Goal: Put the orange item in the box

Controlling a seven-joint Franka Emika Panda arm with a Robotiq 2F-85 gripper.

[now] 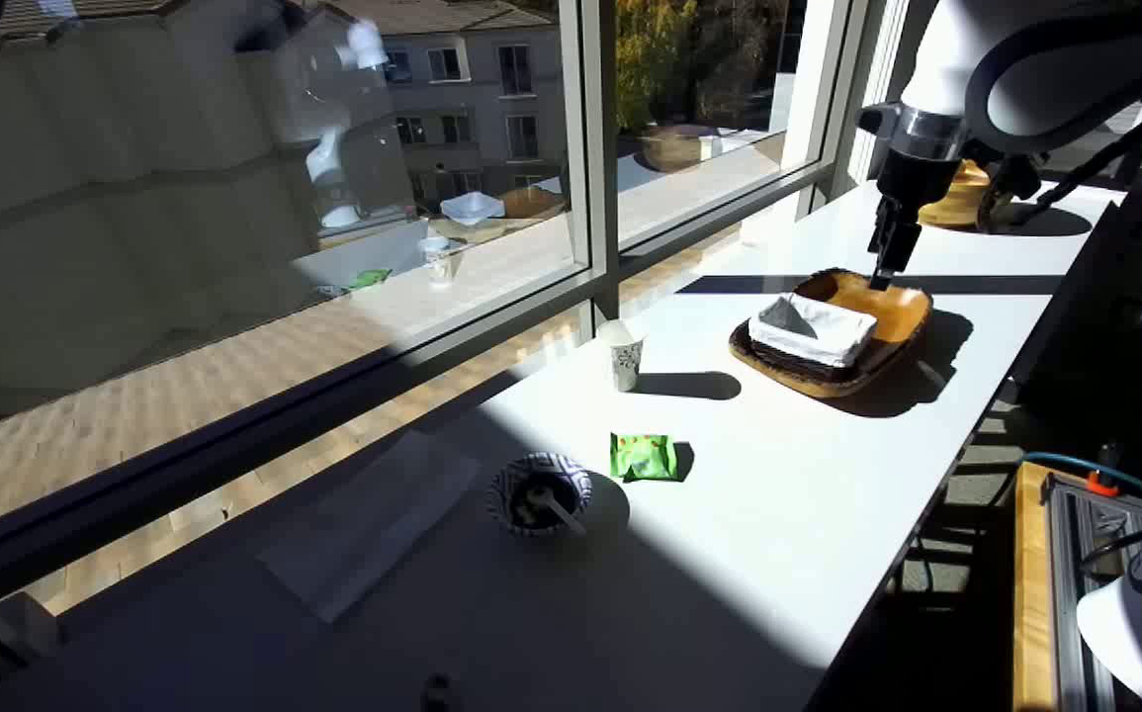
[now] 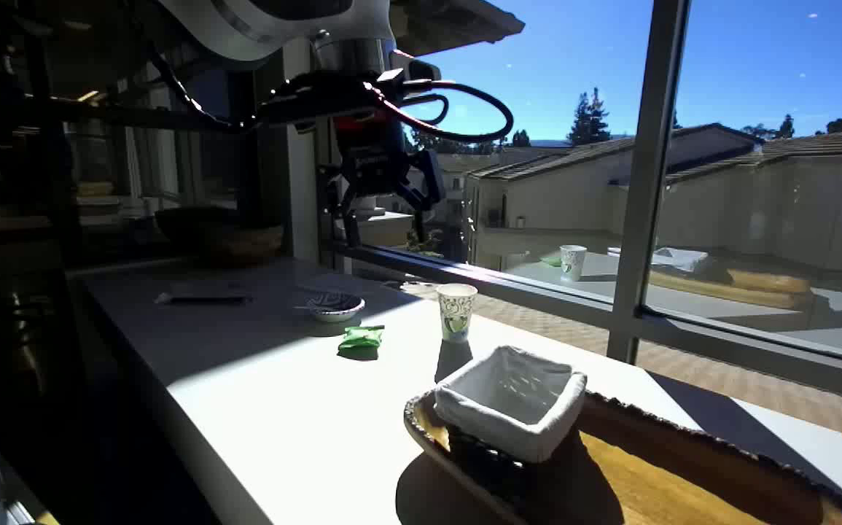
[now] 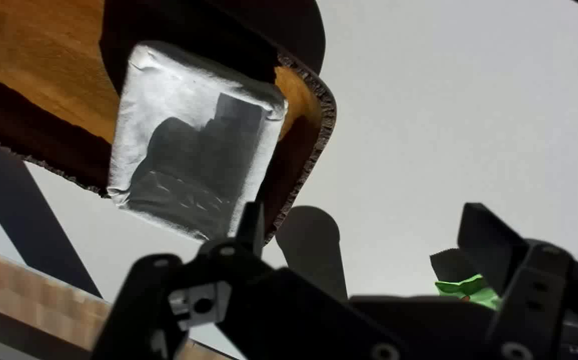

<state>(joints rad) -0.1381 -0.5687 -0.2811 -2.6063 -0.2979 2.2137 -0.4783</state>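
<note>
The claw (image 3: 362,220) is suspended above a white tabletop (image 1: 729,539), its two fingers (image 3: 489,240) spread wide apart, with bare surface and a dark shadow showing between them in the wrist view. A bark-edged wooden tray (image 3: 43,65) lies up and to the left of the claw in that view; a cloth-lined wicker basket (image 3: 196,142) stands inside one end of the tray, partly screened by the left-hand finger. In an exterior view, the basket appears below and to the right of the claw, its white lining folded over dark woven walls. A green printed packet (image 2: 362,339) lies below the claw, partly hidden behind the right-hand finger in the wrist view. A patterned paper cup (image 2: 455,313) stands upright, below and to the right of the claw in an exterior view, apart from both packet and basket. In an exterior view, a zigzag-patterned bowl (image 1: 575,475) holding a white utensil (image 1: 563,514) sits below and to the left of the claw, near the packet; a golden wooden bowl (image 1: 954,206) appears just right of the claw. Where the orange item lies relative to the claw cannot be told.
</note>
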